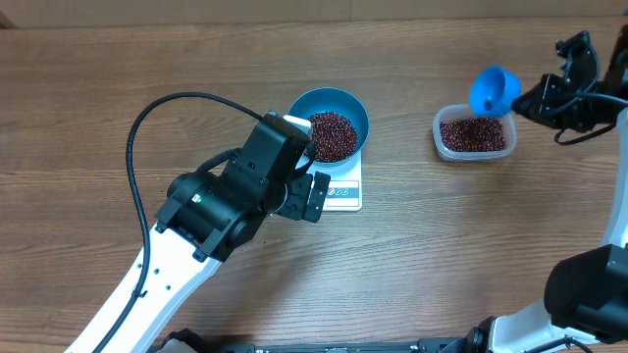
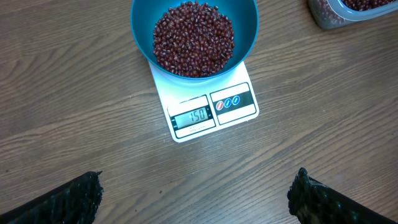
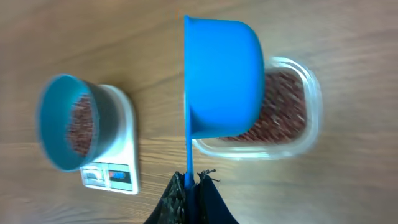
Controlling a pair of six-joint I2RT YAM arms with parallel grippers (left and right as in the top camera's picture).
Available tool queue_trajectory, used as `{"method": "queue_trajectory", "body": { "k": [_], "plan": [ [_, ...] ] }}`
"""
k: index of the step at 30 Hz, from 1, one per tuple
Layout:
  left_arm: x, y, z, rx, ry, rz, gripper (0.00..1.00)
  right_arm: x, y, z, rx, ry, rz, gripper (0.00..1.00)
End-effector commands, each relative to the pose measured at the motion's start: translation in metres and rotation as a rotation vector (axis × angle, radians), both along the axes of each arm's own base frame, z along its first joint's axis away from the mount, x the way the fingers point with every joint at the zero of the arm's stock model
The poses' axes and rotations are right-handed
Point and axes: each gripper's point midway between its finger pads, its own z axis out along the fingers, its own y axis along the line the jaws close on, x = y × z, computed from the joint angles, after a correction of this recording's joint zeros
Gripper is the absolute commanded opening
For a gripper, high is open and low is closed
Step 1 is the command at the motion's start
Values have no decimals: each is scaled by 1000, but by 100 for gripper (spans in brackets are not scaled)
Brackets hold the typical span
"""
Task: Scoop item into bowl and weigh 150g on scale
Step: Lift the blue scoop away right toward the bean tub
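A: Count?
B: One bowl (image 1: 339, 101), one scale (image 2: 208, 93), one blue scoop (image 1: 494, 88), one clear tub (image 1: 438, 137). Two arms: left arm (image 1: 211, 201), right arm (image 1: 579, 98). The beans (image 2: 194, 38) are too many to count. Two heaps, one in the bowl and one in the tub.
A: Bowl position?
B: On the scale, covering its far part. The display (image 2: 198, 116) sticks out on the left arm's side and reads 150.
A: Pincers?
B: Left pincer (image 2: 196, 186) is spread wide with nothing in it, above bare surface (image 1: 98, 78) just on the near side of the scale. Right pincer (image 3: 188, 183) is pressed together on the scoop's thin handle. Scoop is tipped on its side above the tub, well apart from the bowl.
A: Surface, room?
B: Brown wood grain, matte. One black cable (image 1: 130, 157) loops up from the left arm. Can't tell anything about the room past the surface.
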Motion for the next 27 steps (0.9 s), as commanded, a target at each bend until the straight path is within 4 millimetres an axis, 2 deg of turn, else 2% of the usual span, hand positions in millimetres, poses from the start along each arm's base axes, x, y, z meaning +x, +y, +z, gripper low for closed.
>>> {"method": "queue_trajectory", "body": {
  "k": [1,6,11,15,19,27],
  "plan": [
    [3,1,3,4,-14,2,100,-7,-26,5,-160,36,-119,4],
    [3,1,3,4,-14,2,100,-6,-18,0,-331,78,-85,4],
    [3,1,3,4,-14,2,100,-3,6,1,-546,91,-11,4],
    [3,1,3,4,-14,2,100,-4,16,6,-690,96,23,4],
    [3,1,3,4,-14,2,99,-5,22,8,-746,93,44,4],
    [3,1,3,4,-14,2,99,-6,30,6,-714,95,64,4]
  ]
}}
